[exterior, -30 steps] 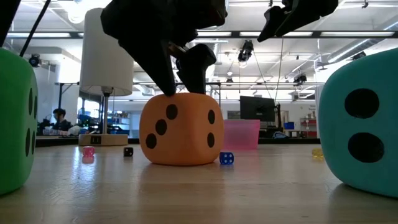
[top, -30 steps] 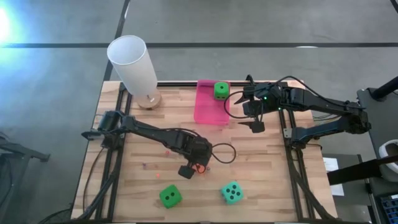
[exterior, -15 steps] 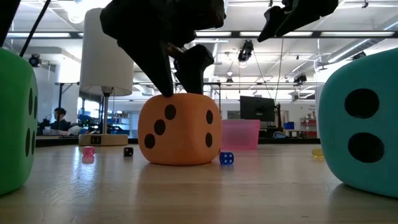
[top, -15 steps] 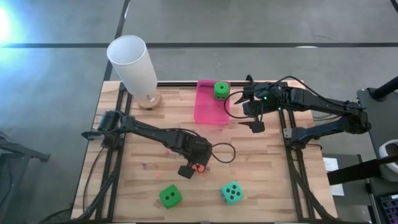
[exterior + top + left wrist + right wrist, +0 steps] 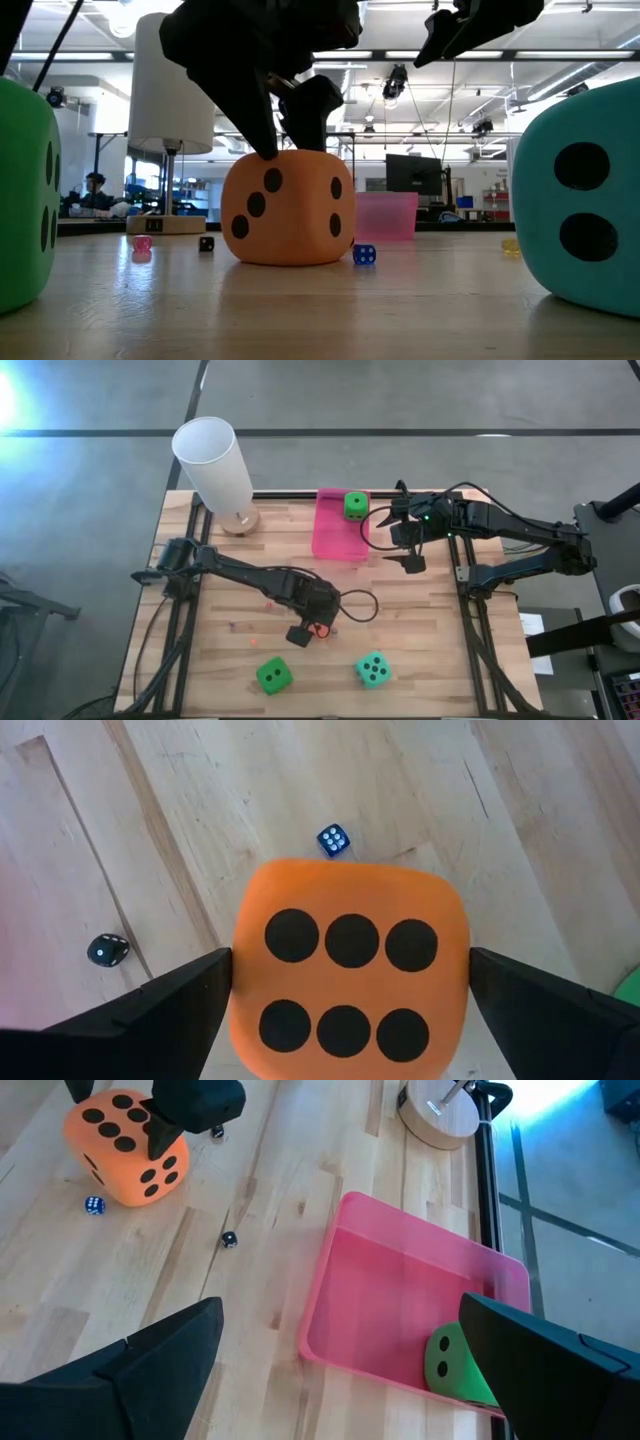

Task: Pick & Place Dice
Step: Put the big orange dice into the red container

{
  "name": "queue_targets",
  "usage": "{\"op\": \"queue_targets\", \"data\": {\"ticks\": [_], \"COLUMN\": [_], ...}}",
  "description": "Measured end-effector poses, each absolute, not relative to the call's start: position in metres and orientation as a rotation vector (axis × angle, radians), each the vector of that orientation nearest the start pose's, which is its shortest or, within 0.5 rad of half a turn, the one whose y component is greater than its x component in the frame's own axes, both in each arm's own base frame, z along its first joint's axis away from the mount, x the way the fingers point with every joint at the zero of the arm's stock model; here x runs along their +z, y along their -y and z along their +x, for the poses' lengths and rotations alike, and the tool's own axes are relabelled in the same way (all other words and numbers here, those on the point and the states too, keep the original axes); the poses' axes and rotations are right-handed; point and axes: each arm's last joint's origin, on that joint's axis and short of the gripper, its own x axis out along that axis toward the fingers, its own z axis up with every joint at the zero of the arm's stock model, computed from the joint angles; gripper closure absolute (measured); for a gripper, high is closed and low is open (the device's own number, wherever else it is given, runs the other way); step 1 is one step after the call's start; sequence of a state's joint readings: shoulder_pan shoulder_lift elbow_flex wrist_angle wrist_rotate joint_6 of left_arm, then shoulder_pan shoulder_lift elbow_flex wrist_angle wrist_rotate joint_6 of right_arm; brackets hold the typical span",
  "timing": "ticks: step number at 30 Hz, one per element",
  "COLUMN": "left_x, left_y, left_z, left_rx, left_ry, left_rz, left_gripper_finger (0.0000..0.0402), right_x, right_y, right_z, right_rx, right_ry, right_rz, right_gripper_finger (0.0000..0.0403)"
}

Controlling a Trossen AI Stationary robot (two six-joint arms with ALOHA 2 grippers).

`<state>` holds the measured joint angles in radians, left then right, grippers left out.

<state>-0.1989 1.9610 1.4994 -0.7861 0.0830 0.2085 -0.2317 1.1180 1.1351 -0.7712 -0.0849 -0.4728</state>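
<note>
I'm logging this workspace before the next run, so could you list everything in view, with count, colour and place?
Large soft orange die with black pips: one, mid-table, six up, between the left hand's fingers.
Large soft green dice with dark pips: two; one near the front edge, one in the tray's far corner.
Large soft teal die with dark pips: one, front edge, beside the green one.
Pink plastic tray: one, at the table's far edge.
White cylindrical lamp on a round wooden base: one, far left corner.
Tiny dice: blue, black, pink, scattered on the wood.
Wooden table: one, light planks.
Left hand: open, straddling the orange die.
Right hand: open, raised beside the tray.
</note>
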Motion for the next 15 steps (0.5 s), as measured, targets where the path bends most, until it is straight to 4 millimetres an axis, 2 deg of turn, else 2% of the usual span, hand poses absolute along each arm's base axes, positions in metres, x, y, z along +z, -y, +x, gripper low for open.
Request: {"op": "queue_targets", "data": {"ticks": [15], "left_x": [0.1939], "left_y": [0.0795], "left_z": [0.389], "left_rx": [-0.382], "left_ry": [-1.227], "left_rz": [0.235], "left_gripper_finger": [0.0003], "right_x": [0.3389], "right_y": [0.0479], "right_z": [0.2137], "right_rx": [0.039], "right_ry": [-0.761], "right_rz": [-0.332], "right_gripper_finger": [0.0003]}}
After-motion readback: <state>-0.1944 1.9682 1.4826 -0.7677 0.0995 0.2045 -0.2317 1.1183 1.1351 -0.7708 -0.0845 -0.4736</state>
